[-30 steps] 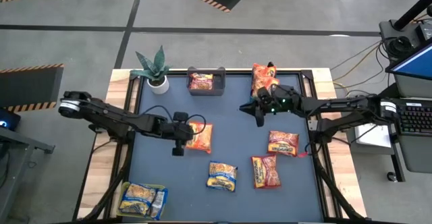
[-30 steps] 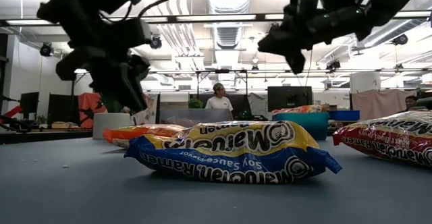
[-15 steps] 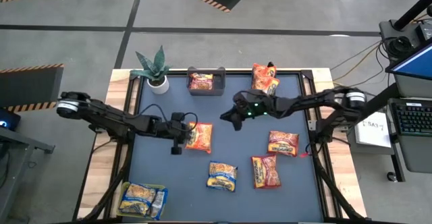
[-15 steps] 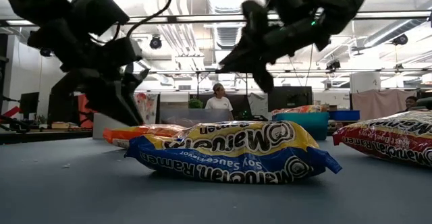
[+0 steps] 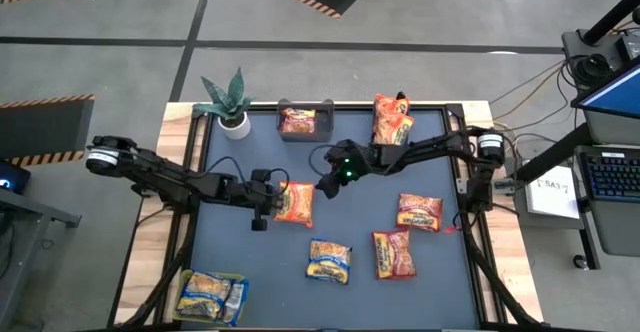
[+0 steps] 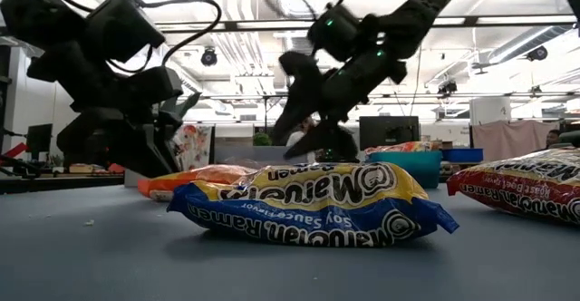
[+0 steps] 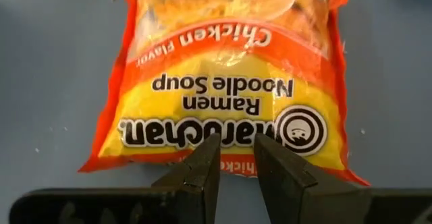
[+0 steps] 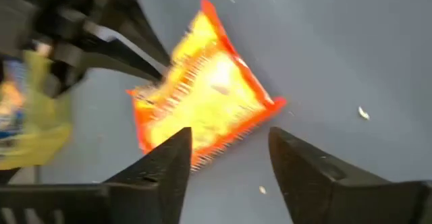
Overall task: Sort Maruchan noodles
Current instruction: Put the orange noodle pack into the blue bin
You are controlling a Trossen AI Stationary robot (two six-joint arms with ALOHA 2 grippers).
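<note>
At the near left corner of the dark blue-grey table mat [image 5: 350,217] lies a yellow tray [image 5: 209,297] holding yellow-and-blue plastic ramen packets [image 5: 203,292]. A small potted plant with spiky green leaves [image 5: 228,102] stands at the far left corner.

The left gripper [image 5: 266,194] sits low at the left edge of the flat orange-and-yellow chicken ramen packet [image 5: 295,202], which lies flat on the mat left of centre. In the left wrist view its fingers [image 7: 202,166] stand close together with a narrow gap, their tips at the packet's [image 7: 226,82] near hem; whether they pinch that hem cannot be told.

Behind this packet, at the far edge, a dark plastic bin [image 5: 305,122] holds a red-pink packet [image 5: 298,121]. A yellow-and-blue soy sauce packet [image 5: 329,260] lies toward the near edge.

The right gripper [image 5: 326,185] hovers just beside the right edge of the orange packet, facing the left gripper across it. Its fingers [image 8: 165,163] are spread apart, holding nothing, with the packet [image 8: 202,92] just ahead of them.

Further right, an orange packet pile [image 5: 392,119] rests at the far edge, and two red-pink packets [image 5: 419,212] [image 5: 391,253] lie flat on the mat's right half.
</note>
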